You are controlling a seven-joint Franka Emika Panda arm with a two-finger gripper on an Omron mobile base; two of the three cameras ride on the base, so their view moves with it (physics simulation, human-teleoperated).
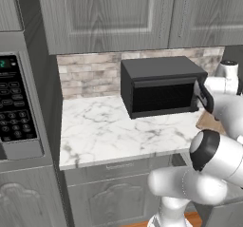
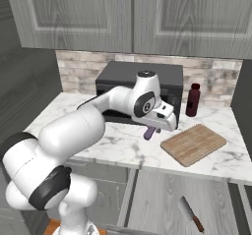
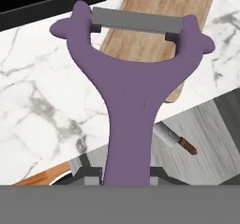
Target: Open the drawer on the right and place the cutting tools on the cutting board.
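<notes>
The purple T-shaped tool is held clamped in the gripper, raised above the marble bench; the cutting board lies just beyond it on the bench; below, the open drawer holds the knife.
</notes>
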